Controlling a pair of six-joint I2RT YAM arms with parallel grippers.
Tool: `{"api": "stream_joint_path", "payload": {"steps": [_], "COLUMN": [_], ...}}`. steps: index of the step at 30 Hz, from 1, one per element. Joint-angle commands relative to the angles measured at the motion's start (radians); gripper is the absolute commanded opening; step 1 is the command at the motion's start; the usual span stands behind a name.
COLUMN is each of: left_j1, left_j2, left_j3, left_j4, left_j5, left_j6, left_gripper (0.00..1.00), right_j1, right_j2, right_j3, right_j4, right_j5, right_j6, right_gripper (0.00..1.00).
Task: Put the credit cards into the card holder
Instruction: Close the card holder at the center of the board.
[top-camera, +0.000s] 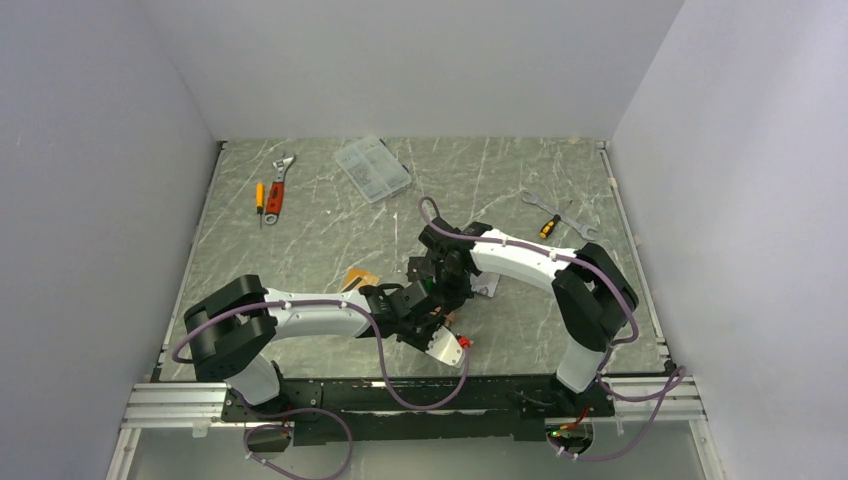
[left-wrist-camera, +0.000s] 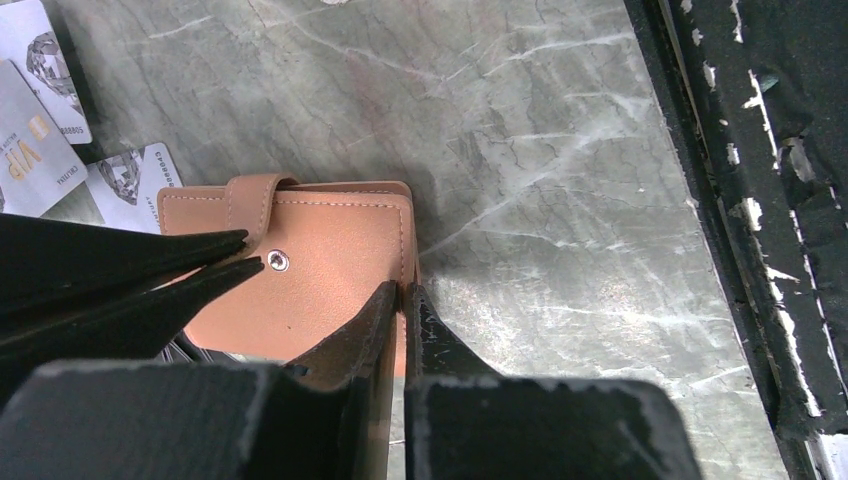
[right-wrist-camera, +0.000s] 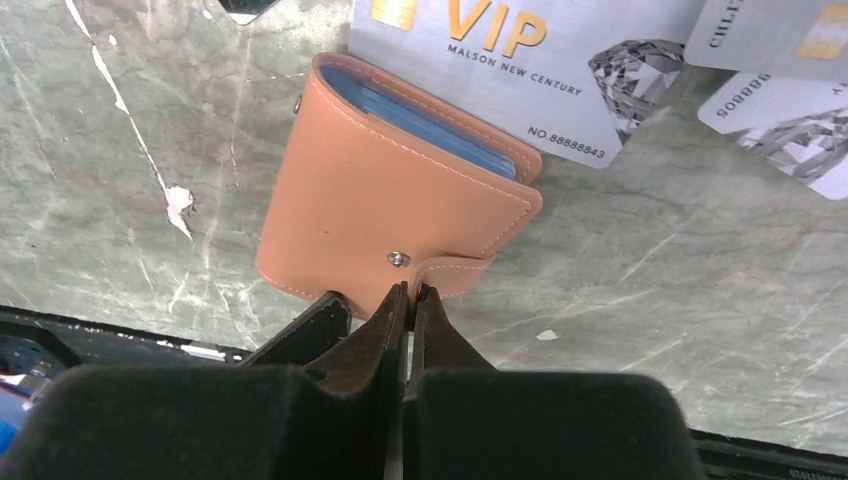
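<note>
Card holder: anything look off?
Yes. The card holder lies folded, its tab unsnapped, while silver cards lie loose on the table beside it. The left claw pinches its edge; the right claw is shut at the tab.

This looks like a robotics lab test cell rather than anyone's home or shop. Plain pale-grey walls (top-camera: 420, 60) box in a grey-green marble-patterned table (top-camera: 300, 240) on three sides. A bare aluminium rail (top-camera: 170, 402) at the near edge carries two white-and-black robot arms, the left arm (top-camera: 315, 318) and the right arm (top-camera: 520, 260), trailing loose purple cables (top-camera: 378, 352). Bench tools lie about: a red-handled adjustable wrench (top-camera: 277, 190), a small yellow screwdriver (top-camera: 260, 197), a clear plastic compartment box (top-camera: 372, 168) and a silver open-ended spanner (top-camera: 530, 198).
</note>
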Motion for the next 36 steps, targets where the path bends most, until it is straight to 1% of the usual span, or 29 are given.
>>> {"api": "stream_joint_path", "payload": {"steps": [1, 7, 22, 29, 36], "left_j1": [-0.009, -0.009, -0.010, -0.012, -0.014], "left_j2": [-0.022, -0.022, -0.022, -0.024, -0.029], "left_j3": [-0.007, -0.003, 0.002, 0.005, 0.019], "left_j4": [-0.059, -0.060, -0.071, -0.077, -0.078], "left_j5": [0.020, 0.022, 0.033, 0.036, 0.033], "left_j6": [0.004, 0.004, 0.007, 0.012, 0.021], "left_gripper": [0.10, 0.09, 0.09, 0.10, 0.14], "right_j1": [0.006, 0.006, -0.005, -0.031, -0.033], "right_j2": [0.021, 0.044, 0.089, 0.109, 0.165], "right_j3": [0.035, 0.011, -0.008, -0.026, -0.023], "right_j4": [0.055, 0.074, 0.095, 0.093, 0.062], "right_j5": [-0.043, -0.080, -0.104, -0.126, -0.142], "right_j6": [0.002, -0.008, -0.036, -0.068, -0.104], "right_gripper": [0.00, 0.00, 0.00, 0.00, 0.00]}}
